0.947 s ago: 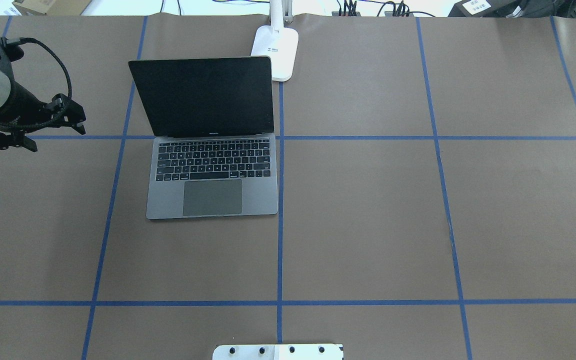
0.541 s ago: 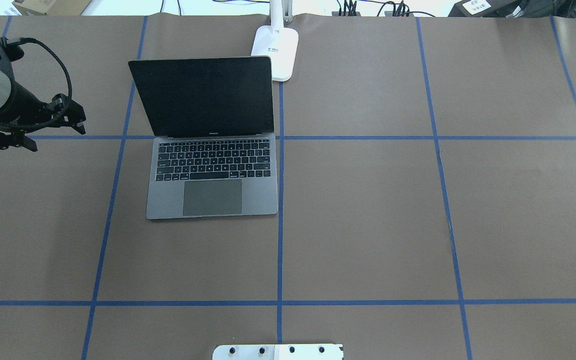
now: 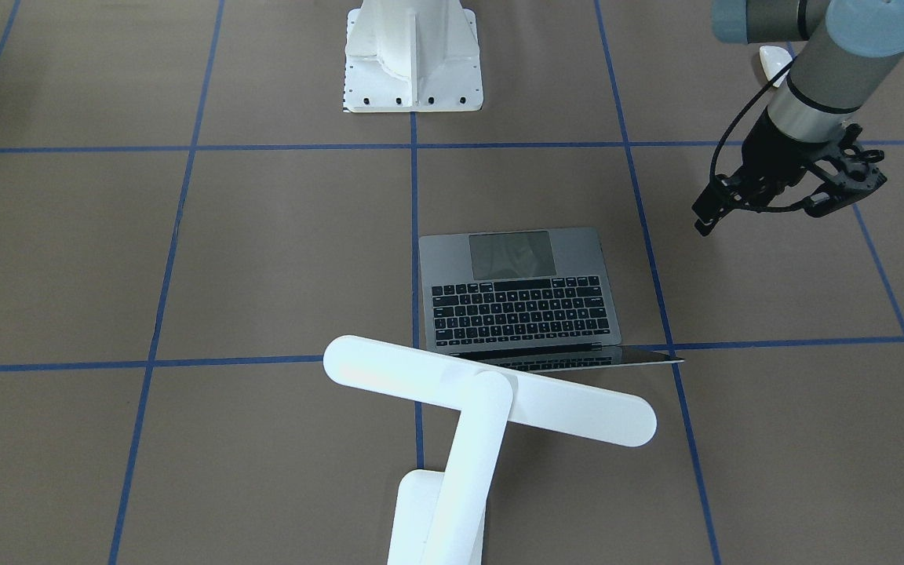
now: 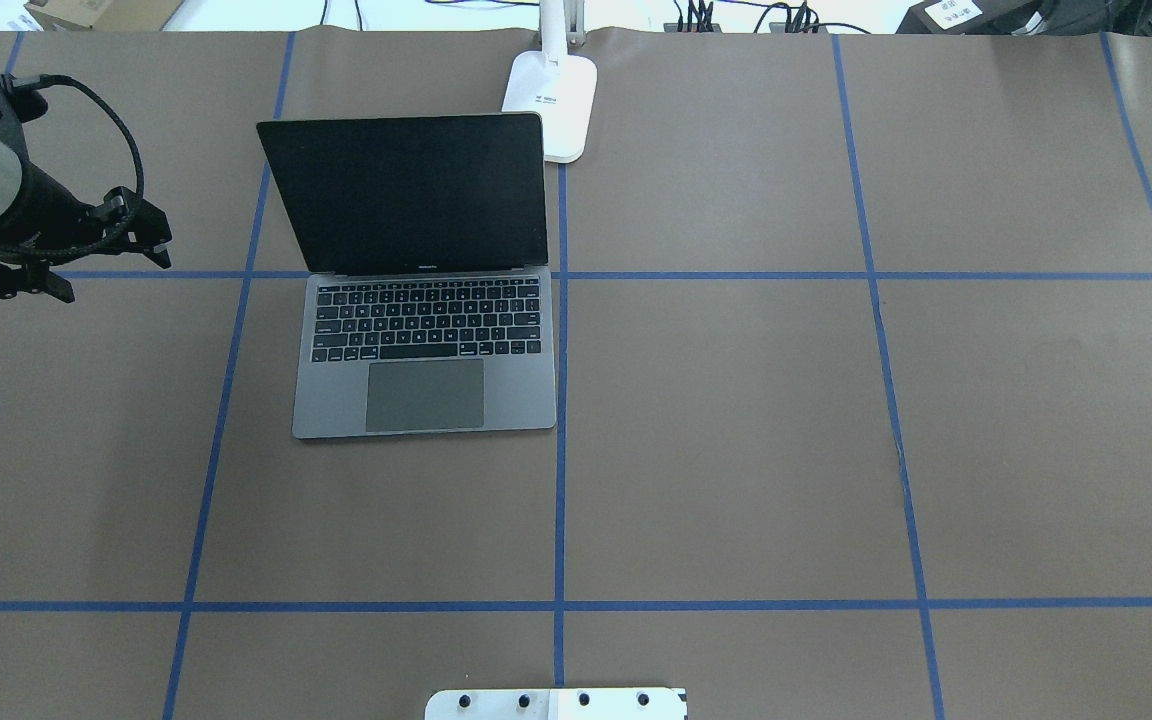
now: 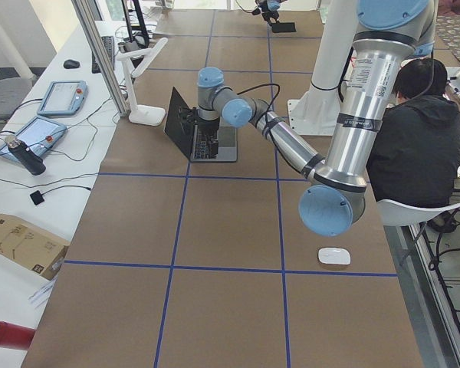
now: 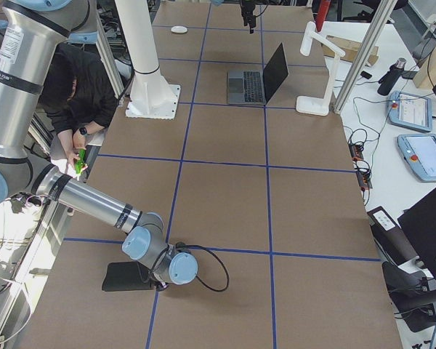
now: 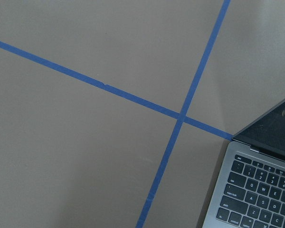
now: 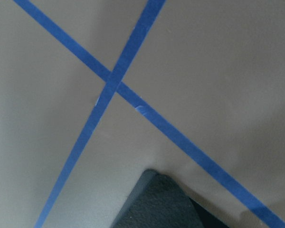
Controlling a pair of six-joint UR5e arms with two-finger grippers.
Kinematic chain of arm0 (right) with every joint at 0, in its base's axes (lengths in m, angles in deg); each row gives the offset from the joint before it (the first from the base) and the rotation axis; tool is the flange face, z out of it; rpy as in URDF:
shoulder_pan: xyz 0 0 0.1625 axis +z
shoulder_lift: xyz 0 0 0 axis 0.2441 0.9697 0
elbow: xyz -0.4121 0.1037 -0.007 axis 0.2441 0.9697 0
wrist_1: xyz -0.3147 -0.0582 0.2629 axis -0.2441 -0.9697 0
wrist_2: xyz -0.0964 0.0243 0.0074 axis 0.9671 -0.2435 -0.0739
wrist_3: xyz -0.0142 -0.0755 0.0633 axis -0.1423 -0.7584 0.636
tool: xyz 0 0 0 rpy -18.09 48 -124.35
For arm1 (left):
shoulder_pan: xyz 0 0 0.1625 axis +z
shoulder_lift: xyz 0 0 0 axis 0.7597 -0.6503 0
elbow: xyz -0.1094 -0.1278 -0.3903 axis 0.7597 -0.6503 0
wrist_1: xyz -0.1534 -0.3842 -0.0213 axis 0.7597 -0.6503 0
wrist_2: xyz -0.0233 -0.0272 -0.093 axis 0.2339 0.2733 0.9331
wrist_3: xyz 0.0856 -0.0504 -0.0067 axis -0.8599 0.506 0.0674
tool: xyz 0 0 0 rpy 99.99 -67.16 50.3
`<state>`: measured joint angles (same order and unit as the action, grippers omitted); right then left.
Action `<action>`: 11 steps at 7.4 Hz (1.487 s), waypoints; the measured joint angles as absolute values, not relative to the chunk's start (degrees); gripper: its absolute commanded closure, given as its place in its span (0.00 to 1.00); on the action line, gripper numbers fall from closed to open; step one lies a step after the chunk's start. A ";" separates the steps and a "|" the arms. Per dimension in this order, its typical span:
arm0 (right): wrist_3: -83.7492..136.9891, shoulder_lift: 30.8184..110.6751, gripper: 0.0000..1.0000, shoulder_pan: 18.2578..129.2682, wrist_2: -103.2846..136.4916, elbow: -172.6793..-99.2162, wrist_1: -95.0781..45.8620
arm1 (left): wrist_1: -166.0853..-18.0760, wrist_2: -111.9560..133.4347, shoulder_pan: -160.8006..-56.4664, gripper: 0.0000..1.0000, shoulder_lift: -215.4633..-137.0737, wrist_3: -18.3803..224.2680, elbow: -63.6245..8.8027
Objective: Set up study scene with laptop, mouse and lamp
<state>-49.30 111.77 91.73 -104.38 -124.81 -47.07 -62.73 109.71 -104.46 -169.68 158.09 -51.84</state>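
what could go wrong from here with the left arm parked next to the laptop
1. The left gripper hovers open to the left of the laptop, whose screen stands up; a sideways swing could strike the lid.
2. The mouse lies by the left arm's elbow, far behind the gripper; folding back to reach it could knock it away.
3. The lamp head hangs close above the screen's top edge, so moving either may make them collide.

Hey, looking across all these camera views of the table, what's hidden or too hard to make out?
Mouse: front-facing view, mostly hidden behind the left arm; outside the overhead view.
Lamp: overhead view, top edge cuts off its head; only the base shows.
Right gripper: exterior right view, fingers hidden by its own wrist; open or shut cannot be told.
Black pad: right wrist view, bottom edge leaves only a corner.
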 measured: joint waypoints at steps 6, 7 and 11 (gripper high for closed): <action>-51.36 111.84 1.00 91.44 -104.77 -123.64 -47.03 | -62.73 109.68 -104.46 0.00 -169.77 158.09 -51.93; -52.55 112.00 1.00 91.46 -105.80 -123.42 -47.38 | -62.72 109.65 -104.46 0.00 -169.77 158.09 -51.93; -52.70 111.65 1.00 91.61 -113.09 -126.96 -56.38 | -62.73 109.62 -104.54 0.00 -169.86 158.01 -51.83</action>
<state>-52.70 111.65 91.61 -113.09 -126.96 -56.38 -62.73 109.62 -104.54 -169.86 158.01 -51.83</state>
